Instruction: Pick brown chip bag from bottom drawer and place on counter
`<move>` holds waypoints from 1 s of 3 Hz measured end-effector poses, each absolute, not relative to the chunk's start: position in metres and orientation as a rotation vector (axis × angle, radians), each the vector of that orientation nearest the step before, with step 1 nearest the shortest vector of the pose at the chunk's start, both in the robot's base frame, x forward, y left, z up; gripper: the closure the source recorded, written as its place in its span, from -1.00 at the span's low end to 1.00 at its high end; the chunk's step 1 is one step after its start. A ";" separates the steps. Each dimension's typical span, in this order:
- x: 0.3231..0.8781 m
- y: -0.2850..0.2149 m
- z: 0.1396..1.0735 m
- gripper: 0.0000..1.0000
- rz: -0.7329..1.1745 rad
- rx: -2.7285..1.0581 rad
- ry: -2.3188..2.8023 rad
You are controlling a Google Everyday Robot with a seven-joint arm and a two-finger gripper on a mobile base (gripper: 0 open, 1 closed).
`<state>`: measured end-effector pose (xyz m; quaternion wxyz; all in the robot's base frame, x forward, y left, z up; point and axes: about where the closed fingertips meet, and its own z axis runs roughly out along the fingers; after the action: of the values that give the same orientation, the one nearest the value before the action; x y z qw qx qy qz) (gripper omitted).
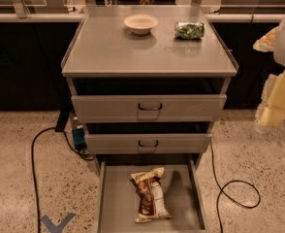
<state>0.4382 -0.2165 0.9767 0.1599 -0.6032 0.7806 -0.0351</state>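
Note:
The brown chip bag (150, 195) lies flat in the open bottom drawer (116, 203), near the middle of its floor, with its tan-gold end towards the cabinet. The counter (113, 50) is the grey top of the three-drawer cabinet. My gripper (271, 111) hangs at the right edge of the camera view, beside the cabinet above the height of the counter. It is well up and to the right of the bag, and nothing shows in it.
A pale bowl (140, 23) and a green and silver can on its side sit at the back of the counter. Two shut drawer fronts with dark loop handles (150, 107) are above the open drawer. Black cables (232, 191) lie on the speckled floor on both sides.

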 end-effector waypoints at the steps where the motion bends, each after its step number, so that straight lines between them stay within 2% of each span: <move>1: 0.438 -0.217 0.977 -1.00 -0.100 -1.723 2.230; 3: 0.435 -0.203 0.938 -1.00 -0.021 -1.737 2.202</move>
<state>0.4353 -0.2028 0.9385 0.1676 -0.6106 0.7740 -0.0074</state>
